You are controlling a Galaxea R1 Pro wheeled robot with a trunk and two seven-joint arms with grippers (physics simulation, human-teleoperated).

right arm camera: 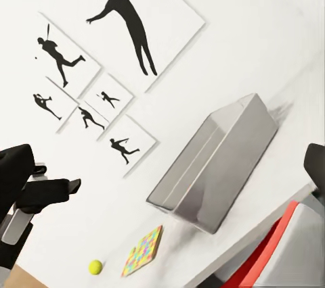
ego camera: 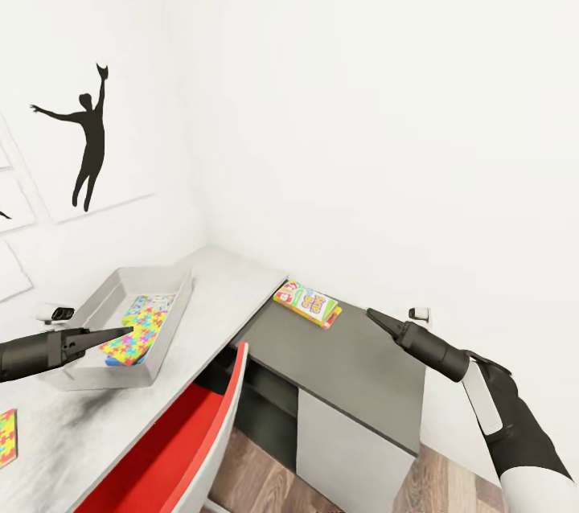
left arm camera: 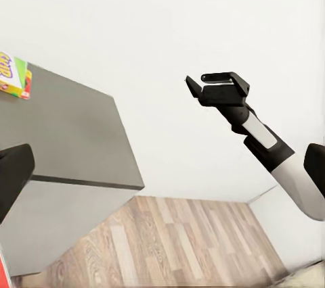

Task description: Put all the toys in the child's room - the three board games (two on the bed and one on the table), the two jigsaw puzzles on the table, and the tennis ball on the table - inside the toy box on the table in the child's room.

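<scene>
The toy box (ego camera: 173, 312) stands on the light grey part of the table (ego camera: 233, 288), near the corner of the room, with one jigsaw puzzle (ego camera: 138, 330) lying flat inside it. The left gripper (ego camera: 121, 331) is held in the air short of the box; whether its jaws are apart or together cannot be told. A second puzzle (right arm camera: 143, 250) lies on the table outside the box, with the tennis ball (right arm camera: 95, 267) near it. A board game (ego camera: 308, 303) rests on the dark grey part of the table, close to the wall. The right gripper (left arm camera: 218, 86) hangs in the air to the right of that dark part, empty, its jaws apart. A red chair (ego camera: 181, 441) stands at the table.
</scene>
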